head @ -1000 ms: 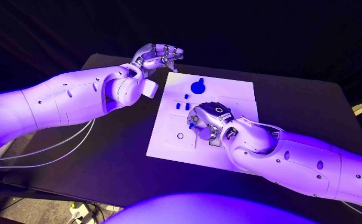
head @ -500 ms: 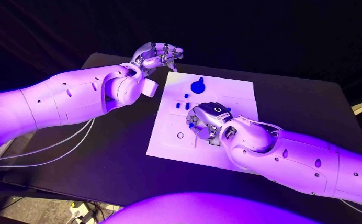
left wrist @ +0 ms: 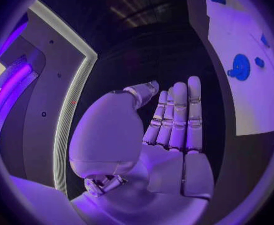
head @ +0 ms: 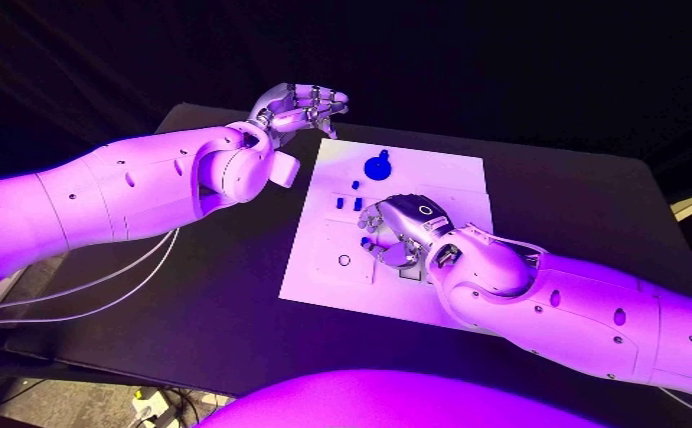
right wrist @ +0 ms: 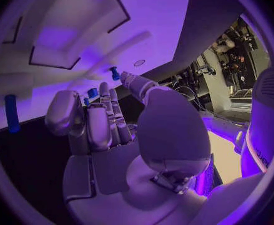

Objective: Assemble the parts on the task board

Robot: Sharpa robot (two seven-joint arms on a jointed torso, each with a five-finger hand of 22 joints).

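the left hand (head: 300, 108) hangs off the far left corner of the task board (head: 325, 273), above the black bench (head: 188, 278), and holds nothing; in the left wrist view its fingers (left wrist: 174, 116) stand straight and close together with the thumb apart, so it reads as open and idle. the board lies in the middle of the bench, and most of the work on it looks undone. near its far edge sits a round blue part with a stem (head: 378, 164), lying alone and touched by nothing. a little nearer, on the board's left half, a few small blue pieces (head: 346, 201) stand or lie close together; whether they are seated in holes or loose, i cannot tell. nearer again there is a small dark ring (head: 343, 259) on the bare white surface, which may be an unfilled socket. to the right of these the right hand (head: 401, 233) hovers low over the board's middle, hiding what is under it. in the right wrist view two of its fingers (right wrist: 109, 116) are bent over and the other two stretched forward side by side, their tips close to a small blue peg (right wrist: 114, 73) and other small blue parts, but nothing is plainly pinched, so i judge that hand empty. a longer blue piece (right wrist: 11, 113) lies at the board's edge in that view. by this reckoning the assembly is at an early stage, with the parts yet to be picked and fitted.
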